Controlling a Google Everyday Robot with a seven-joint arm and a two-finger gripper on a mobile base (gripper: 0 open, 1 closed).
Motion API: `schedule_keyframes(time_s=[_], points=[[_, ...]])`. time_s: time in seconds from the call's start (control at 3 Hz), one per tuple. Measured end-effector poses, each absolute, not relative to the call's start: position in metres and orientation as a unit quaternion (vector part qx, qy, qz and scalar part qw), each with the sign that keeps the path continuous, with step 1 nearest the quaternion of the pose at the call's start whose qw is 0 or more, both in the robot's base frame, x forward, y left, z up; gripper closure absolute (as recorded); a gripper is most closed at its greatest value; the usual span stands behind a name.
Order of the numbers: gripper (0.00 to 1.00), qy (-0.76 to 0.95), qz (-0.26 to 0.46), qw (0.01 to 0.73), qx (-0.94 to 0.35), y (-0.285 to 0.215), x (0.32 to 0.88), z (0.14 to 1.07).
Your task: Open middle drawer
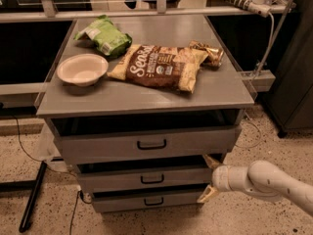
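The middle drawer point(112, 180) is the second of three grey drawers, with a small black bar handle point(152, 179). Its front stands slightly forward of the cabinet, with a dark gap above it. My gripper point(208, 178) is at the drawer's right end, on a white arm coming in from the right. Its fingers are open, one tan fingertip point(211, 161) at the drawer's top right corner and the other below it, near the lowest drawer point(117, 201). It holds nothing.
The taller top drawer point(107, 147) is also slightly out. On the cabinet top point(146, 96) lie a white bowl point(82, 69), a green bag point(103, 35), a brown chip bag point(159, 66) and a small snack wrapper point(208, 52). Cables and a black bar lie on the floor at left.
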State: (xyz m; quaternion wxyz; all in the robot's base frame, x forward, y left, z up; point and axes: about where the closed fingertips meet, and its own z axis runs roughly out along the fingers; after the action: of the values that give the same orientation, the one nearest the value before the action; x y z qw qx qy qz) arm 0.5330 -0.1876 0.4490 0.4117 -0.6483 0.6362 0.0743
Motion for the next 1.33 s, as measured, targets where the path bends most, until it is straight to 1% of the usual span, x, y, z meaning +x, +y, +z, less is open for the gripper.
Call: schedule_keyframes(time_s=[0.33, 0.67, 1.0, 1.33], points=[[0.0, 0.624, 0.127, 0.448, -0.628, -0.197, 0.545, 0.438], [0.0, 0.615, 0.14, 0.452, -0.631, -0.197, 0.547, 0.444], [0.0, 0.615, 0.131, 0.447, -0.636, -0.193, 0.549, 0.444], [0.0, 0.618, 0.092, 0.415, -0.662, -0.186, 0.551, 0.438]])
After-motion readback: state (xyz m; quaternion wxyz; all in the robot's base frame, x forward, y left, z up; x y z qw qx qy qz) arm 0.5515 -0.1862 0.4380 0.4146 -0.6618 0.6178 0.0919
